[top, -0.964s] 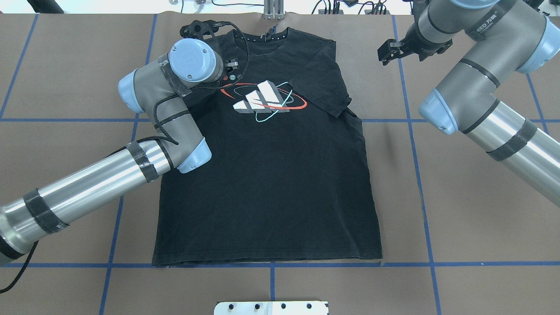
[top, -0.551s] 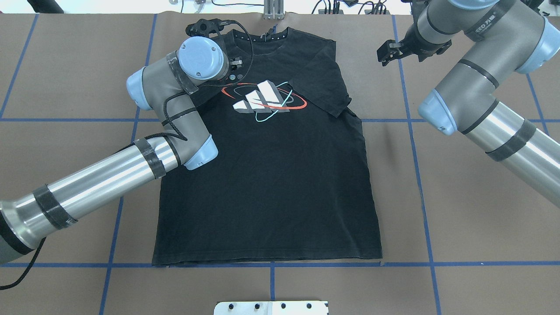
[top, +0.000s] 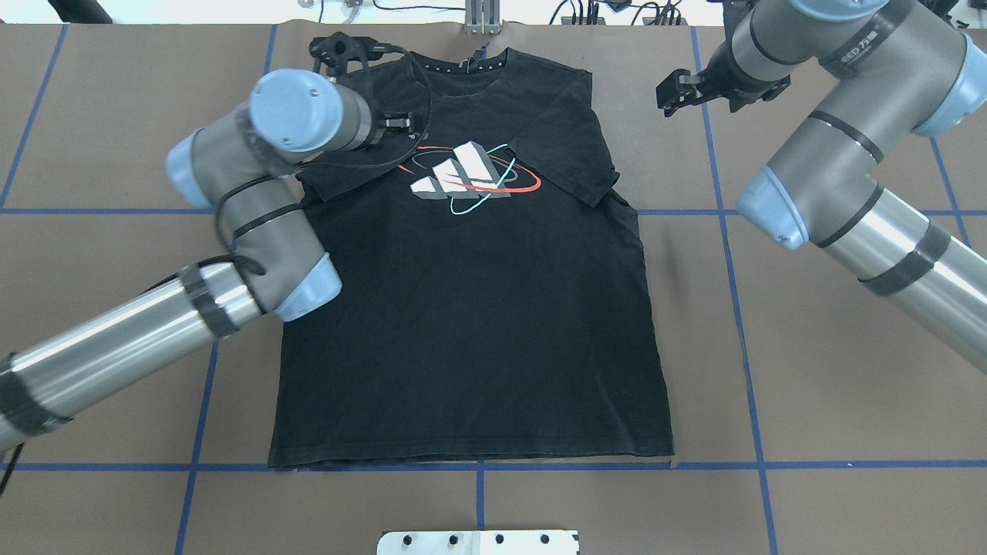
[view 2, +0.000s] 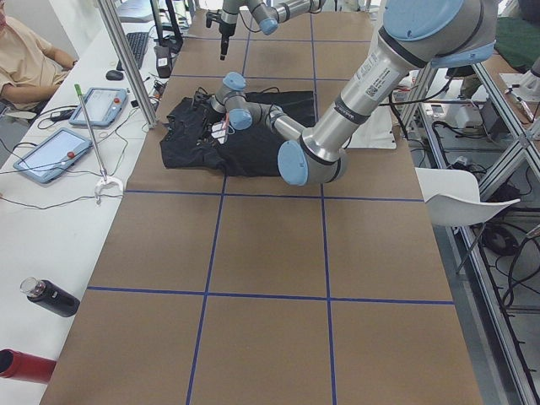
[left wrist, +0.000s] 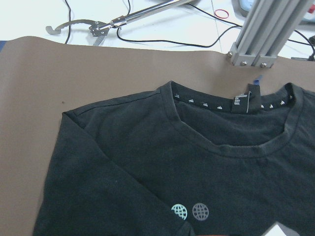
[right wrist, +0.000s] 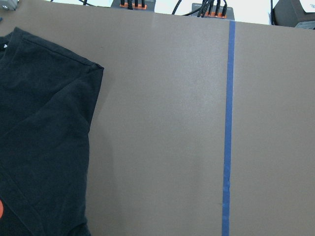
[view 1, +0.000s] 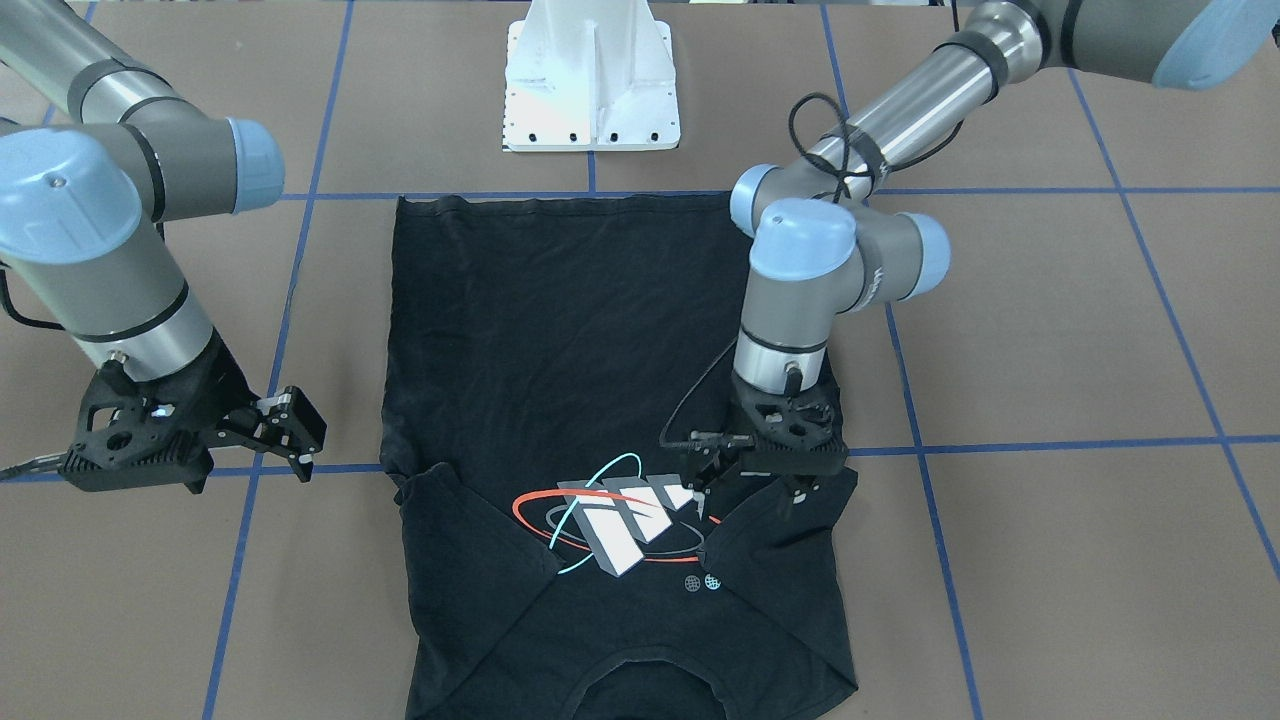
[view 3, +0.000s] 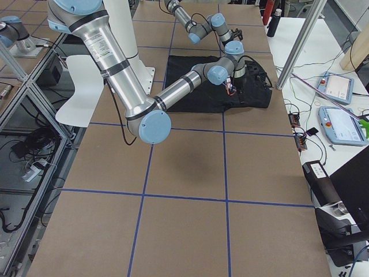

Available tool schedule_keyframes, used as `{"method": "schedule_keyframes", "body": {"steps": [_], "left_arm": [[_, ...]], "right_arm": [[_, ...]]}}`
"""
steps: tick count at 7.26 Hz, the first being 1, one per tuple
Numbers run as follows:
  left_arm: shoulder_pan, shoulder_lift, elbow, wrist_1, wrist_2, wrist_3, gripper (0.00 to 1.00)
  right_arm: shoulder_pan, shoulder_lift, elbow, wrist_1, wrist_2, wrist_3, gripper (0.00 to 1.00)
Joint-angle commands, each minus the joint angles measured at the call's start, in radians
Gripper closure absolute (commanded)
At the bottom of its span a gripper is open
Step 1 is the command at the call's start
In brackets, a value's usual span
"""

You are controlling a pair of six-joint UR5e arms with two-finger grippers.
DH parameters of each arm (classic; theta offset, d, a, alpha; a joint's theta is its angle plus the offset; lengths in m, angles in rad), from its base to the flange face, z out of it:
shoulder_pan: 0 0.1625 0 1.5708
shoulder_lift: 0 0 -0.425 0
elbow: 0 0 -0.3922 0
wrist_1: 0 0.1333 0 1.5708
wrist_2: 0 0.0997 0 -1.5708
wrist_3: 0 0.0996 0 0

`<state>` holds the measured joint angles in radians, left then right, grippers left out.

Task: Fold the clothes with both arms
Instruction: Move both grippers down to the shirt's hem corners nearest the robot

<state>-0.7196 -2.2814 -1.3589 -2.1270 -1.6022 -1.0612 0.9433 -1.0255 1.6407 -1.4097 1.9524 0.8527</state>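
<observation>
The black T-shirt (top: 478, 324) lies flat on the brown table, print up, collar (left wrist: 236, 142) at the far edge. Both of its sleeves are folded inward over the chest. My left gripper (top: 399, 122) hovers low over the folded left sleeve (view 1: 780, 520), beside the grey-white print (view 1: 610, 520). Its fingers look well apart, and I see no cloth between them. My right gripper (view 1: 295, 430) hangs open over bare table, well off the shirt's right shoulder (right wrist: 44, 123). It holds nothing.
The white pedestal base (view 1: 592, 90) stands at the near edge behind the hem. Blue tape lines (right wrist: 227, 123) grid the table. An aluminium post (left wrist: 261, 39) and cables sit past the collar. A person (view 2: 25, 59), tablets and bottles (view 2: 51, 297) are on the side bench.
My left arm's elbow and wrist moved slightly up and to the left, and uncovered more of the folded left sleeve. My right gripper shifted slightly toward the shirt. The shirt has not moved.
</observation>
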Motion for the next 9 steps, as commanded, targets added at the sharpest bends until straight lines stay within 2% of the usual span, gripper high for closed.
{"method": "schedule_keyframes", "body": {"steps": [1,2,3,5,6,7,8,9], "left_arm": [[0.000,0.210,-0.313,0.016,-0.088,0.072,0.00],[0.017,0.303,-0.424,0.018,-0.126,0.088,0.00],[0.058,0.336,-0.493,0.016,-0.175,0.083,0.00],[0.164,0.535,-0.645,0.009,-0.160,0.020,0.00],[0.239,0.622,-0.704,0.009,-0.081,-0.037,0.00],[0.318,0.669,-0.715,0.009,-0.012,-0.107,0.00],[0.391,0.687,-0.715,0.009,0.004,-0.194,0.00],[0.475,0.718,-0.713,0.009,0.054,-0.274,0.00]], "right_arm": [[-0.102,-0.086,0.155,-0.008,-0.045,0.150,0.00],[-0.173,-0.160,0.254,-0.008,-0.097,0.211,0.00],[-0.240,-0.235,0.345,-0.008,-0.134,0.273,0.00],[-0.435,-0.387,0.512,-0.006,-0.284,0.432,0.00],[-0.540,-0.440,0.557,-0.008,-0.382,0.500,0.00],[-0.587,-0.500,0.614,-0.006,-0.409,0.520,0.00],[-0.607,-0.551,0.655,-0.006,-0.412,0.522,0.00],[-0.615,-0.553,0.657,-0.006,-0.415,0.523,0.00]]}}
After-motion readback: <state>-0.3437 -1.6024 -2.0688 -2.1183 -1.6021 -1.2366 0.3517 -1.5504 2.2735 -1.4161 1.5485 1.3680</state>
